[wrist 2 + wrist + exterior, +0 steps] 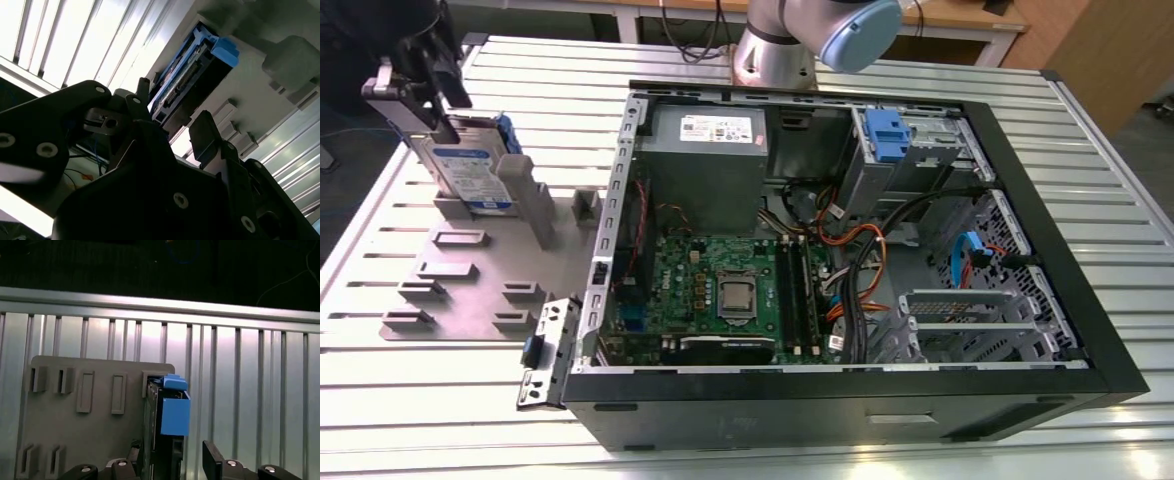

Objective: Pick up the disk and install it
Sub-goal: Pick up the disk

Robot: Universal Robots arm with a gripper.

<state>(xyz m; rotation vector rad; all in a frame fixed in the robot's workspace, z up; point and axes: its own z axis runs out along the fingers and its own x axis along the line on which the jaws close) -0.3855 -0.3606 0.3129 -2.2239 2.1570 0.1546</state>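
While the disk (470, 172) stands upright in its grey fixture (467, 300), the gripper (171, 449) straddles its edge, jaws apart. A gap shows beside one finger (212, 465).

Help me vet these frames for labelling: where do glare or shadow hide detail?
Exterior view: the light is even, and the disk and the computer case read clearly. Second wrist view: the table slats blow out white, and the tool is a near-black silhouette. First wrist view: there is glare on the table slats beside the disk, and blackness beyond the table edge.
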